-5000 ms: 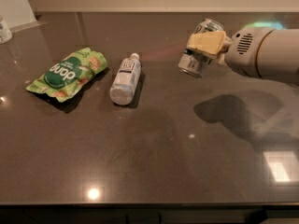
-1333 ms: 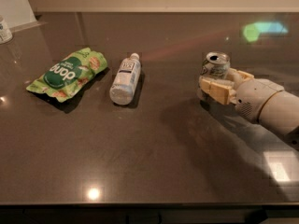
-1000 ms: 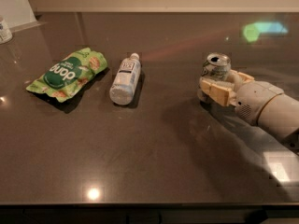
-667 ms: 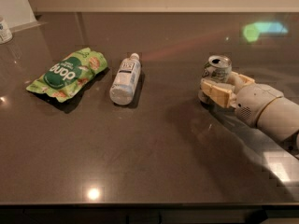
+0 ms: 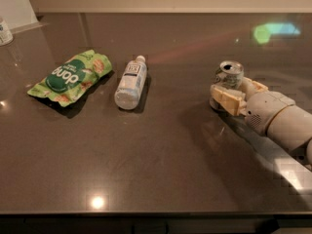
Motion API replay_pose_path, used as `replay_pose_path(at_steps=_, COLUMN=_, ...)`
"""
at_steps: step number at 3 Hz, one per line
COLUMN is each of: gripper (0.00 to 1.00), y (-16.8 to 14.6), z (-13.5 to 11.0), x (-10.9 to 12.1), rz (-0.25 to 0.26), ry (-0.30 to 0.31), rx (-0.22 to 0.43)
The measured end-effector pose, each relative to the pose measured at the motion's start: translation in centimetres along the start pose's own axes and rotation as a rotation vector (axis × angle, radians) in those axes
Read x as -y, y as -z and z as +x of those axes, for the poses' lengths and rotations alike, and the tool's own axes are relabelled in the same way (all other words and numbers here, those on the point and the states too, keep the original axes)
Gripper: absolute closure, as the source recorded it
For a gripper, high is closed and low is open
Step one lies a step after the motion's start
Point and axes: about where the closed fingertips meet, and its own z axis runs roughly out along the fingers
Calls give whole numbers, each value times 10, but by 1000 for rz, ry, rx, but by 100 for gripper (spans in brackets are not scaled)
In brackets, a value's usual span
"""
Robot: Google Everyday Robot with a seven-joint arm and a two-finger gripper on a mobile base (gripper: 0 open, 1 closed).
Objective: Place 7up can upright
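Note:
The 7up can (image 5: pixel 230 72) is a small silver can with its pull-tab top facing up. It stands about upright at the right of the dark table (image 5: pixel 161 150), with its base at or just above the surface. My gripper (image 5: pixel 228 88) comes in from the right and is opening around the can's body. One cream finger (image 5: pixel 227 99) lies across the near side and the other (image 5: pixel 254 86) sits behind it. The can's lower part and lettering are hidden by the fingers.
A clear plastic water bottle (image 5: pixel 130 83) lies on its side at centre left. A green snack bag (image 5: pixel 71 76) lies left of it. A white container (image 5: pixel 5 31) stands at the far left edge. My white arm (image 5: pixel 282 123) reaches over the right side.
Five seconds ago the can was held tilted in the air further back. Over the last second the gripper and can have sunk slightly lower and a touch to the right.

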Motion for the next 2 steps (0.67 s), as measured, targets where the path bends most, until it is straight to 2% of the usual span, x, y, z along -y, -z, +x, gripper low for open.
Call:
replay_pose_path(at_steps=1, gripper=0, y=-1, z=1, x=1, rz=2, ry=0, rx=0)
replay_pose_path(at_steps=2, gripper=0, y=-1, z=1, x=1, rz=2, ry=0, rx=0)
